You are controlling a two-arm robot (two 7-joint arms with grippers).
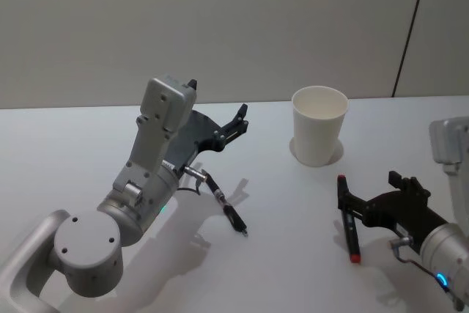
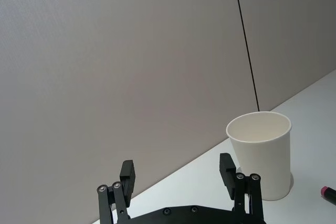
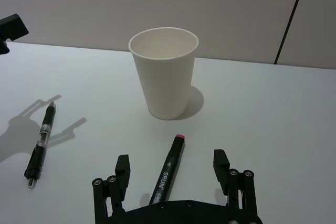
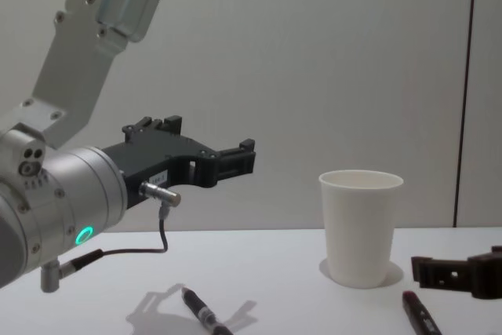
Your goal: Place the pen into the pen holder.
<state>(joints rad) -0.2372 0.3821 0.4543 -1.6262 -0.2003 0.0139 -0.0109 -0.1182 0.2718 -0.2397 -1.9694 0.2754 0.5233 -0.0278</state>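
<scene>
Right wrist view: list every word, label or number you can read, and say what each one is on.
"SRUN": white letters running along the black barrel of the red-tipped marker.
Clear-barrelled pen: it carries a label band, too small to read.
White paper cup: plain, no text.

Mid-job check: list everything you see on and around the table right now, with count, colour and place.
pen holder: 1, white paper cup, upright toward the table's far side
marker: 1, black with red end, flat on the table nearer the robot than the cup
pen: 1, black and clear, flat on the table, left of the marker
table: 1, white
wall: 1, grey, behind the table
left hand: 1, black, open, raised above the table, holding nothing
right hand: 1, black, open, low, fingers either side of the marker
</scene>
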